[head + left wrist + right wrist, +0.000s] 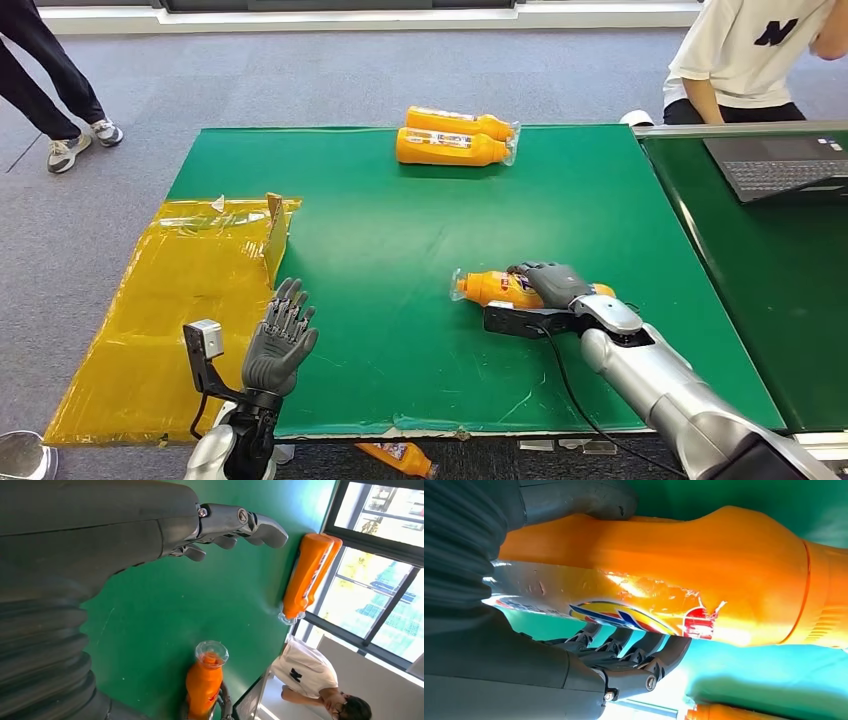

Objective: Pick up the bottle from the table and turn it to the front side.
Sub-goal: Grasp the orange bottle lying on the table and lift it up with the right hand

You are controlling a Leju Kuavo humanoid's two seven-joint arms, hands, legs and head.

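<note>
Bottle (497,288) lying on its side on green counter (400,240), right hand (553,283) wrapped around the body, thumb opposite fingers (634,652), likely to roll label forward. Left hand (280,340) spread, idle, holding nothing.

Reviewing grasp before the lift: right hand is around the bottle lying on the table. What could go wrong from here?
1. The right hand wraps the bottle over its torn, glossy label; fingers might slip when turning.
2. The hand grips toward one end, so the cap end could sag on lifting.
3. The cable trailing from the wrist lies on the green table and might snag during rotation.
</note>
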